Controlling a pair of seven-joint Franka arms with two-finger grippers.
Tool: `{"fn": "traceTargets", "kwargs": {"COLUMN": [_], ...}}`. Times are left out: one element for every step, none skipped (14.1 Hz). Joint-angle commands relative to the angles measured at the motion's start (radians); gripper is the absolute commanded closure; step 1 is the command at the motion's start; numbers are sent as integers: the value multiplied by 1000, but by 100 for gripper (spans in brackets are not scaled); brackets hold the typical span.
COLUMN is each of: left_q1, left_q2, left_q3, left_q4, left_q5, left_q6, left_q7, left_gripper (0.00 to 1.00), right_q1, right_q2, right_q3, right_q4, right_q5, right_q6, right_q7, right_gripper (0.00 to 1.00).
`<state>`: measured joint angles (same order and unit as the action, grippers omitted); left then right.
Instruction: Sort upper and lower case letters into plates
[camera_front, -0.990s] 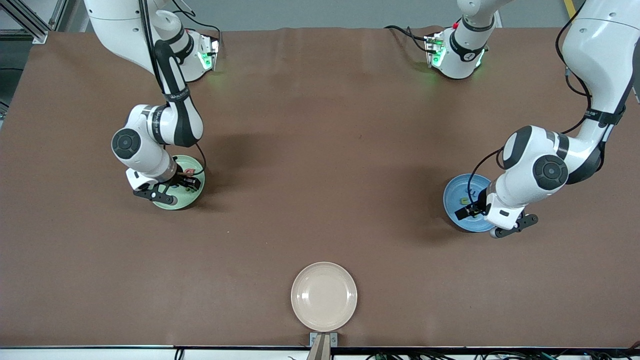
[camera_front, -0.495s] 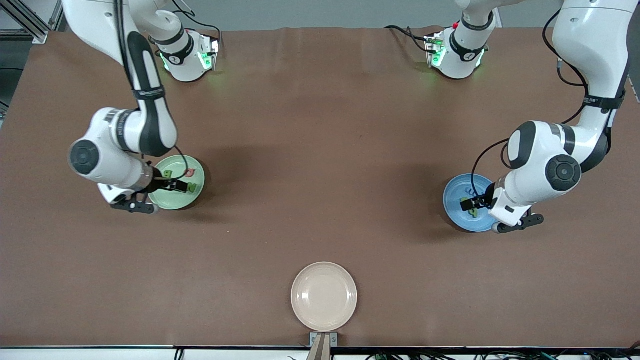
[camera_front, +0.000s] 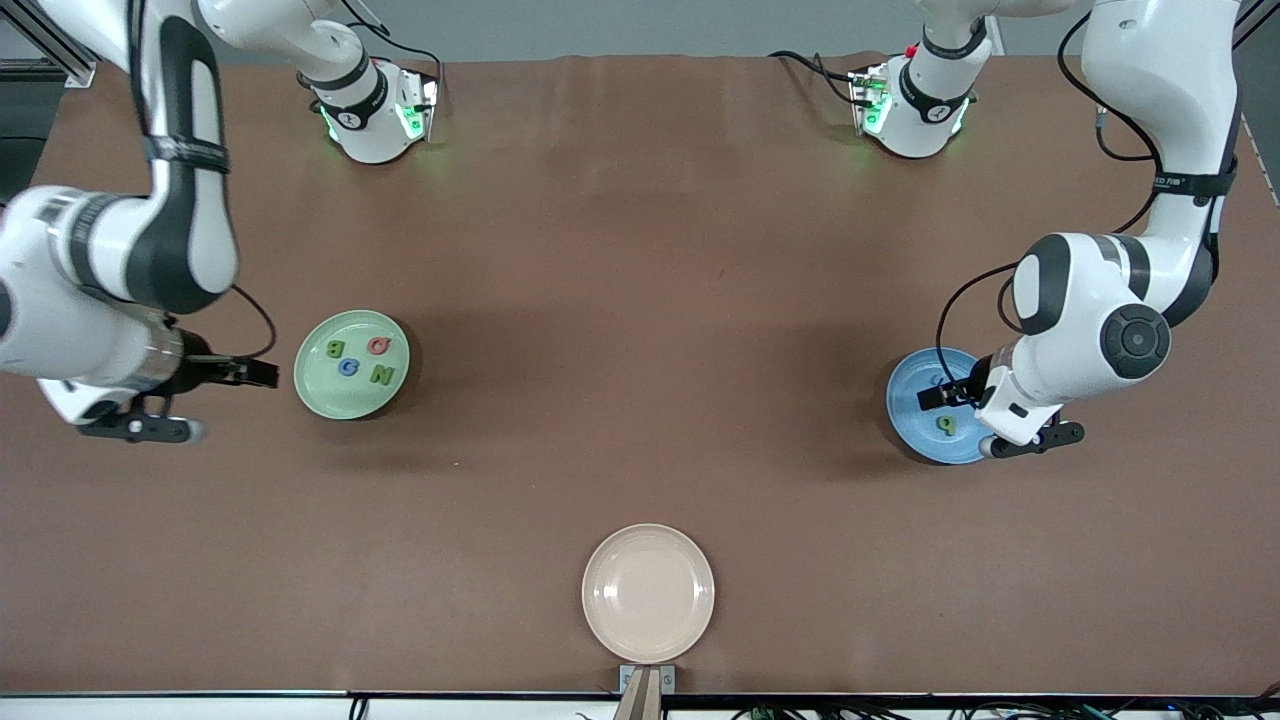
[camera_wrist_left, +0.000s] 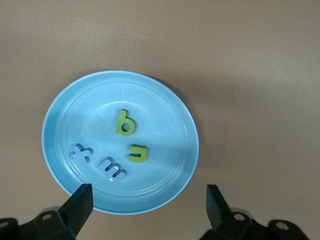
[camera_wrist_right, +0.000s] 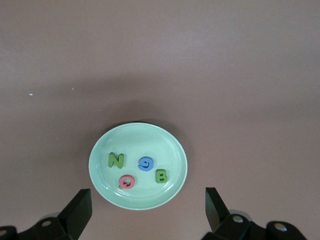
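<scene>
Table (camera_front: 640, 300): brown surface, both arm bases along its robot edge.

Right arm (camera_front: 120, 250): reaching out past the right arm's end of the table. Right gripper (camera_front: 245, 372): in the air over bare table just beside the green plate, fingers (camera_wrist_right: 75, 212) spread wide, nothing between them.

Left arm (camera_front: 1100, 320): bent down at the left arm's end of the table. Left gripper (camera_front: 945, 395): hanging over the blue plate, fingers (camera_wrist_left: 80, 205) wide apart, nothing held.

Beige plate (camera_front: 648, 593): at the table edge nearest the front camera, midway between the arms, well apart from both grippers, nothing in it.

Green plate (camera_front: 351, 364): flat on the table, just off the right gripper's tips toward the table's middle. Holding four capitals: green N (camera_front: 381, 376), red Q (camera_front: 377, 345), blue G (camera_front: 348, 367), green B (camera_front: 335, 349), all apart from one another.

Blue plate (camera_front: 925, 405): directly under the left gripper, partly covered by the left arm in the front view. Holding four small letters: green b (camera_wrist_left: 124, 123), green n (camera_wrist_left: 137, 152), pale blue x (camera_wrist_left: 80, 152), pale blue m (camera_wrist_left: 111, 168), all lying flat.
</scene>
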<state>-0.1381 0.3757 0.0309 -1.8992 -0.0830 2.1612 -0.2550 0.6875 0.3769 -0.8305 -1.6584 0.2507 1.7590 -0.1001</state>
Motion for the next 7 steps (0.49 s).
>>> {"fn": "traceTargets", "kwargs": {"left_q1": [-34, -29, -20, 0, 20, 26, 31], "left_q2": [-32, -40, -52, -57, -61, -63, -63], "left_q3": [50, 52, 50, 46, 43, 32, 29], "left_q4": [-4, -4, -4, -6, -7, -11, -12], "left_q5": [-17, -12, -8, -3, 8, 20, 28], "left_q6": [-23, -23, -23, -23, -23, -23, -23], "left_q7": [23, 23, 23, 23, 25, 31, 36], "left_gripper": [0, 0, 0, 0, 0, 0, 0], "right_q1": [-57, -68, -68, -69, -69, -71, -77], "right_q2": [-1, -1, -1, -1, -1, -1, 0], "right_q3": [11, 13, 11, 11, 11, 11, 14], "right_q4": [118, 144, 158, 172, 180, 189, 195], "right_q5": [-18, -18, -18, -19, -19, -19, -22], "right_q6": [-97, -117, -125, -133, -138, -141, -144], "right_q7": [-10, -10, -10, -10, -10, -10, -10], "right_gripper": [0, 0, 0, 0, 0, 0, 0]}}
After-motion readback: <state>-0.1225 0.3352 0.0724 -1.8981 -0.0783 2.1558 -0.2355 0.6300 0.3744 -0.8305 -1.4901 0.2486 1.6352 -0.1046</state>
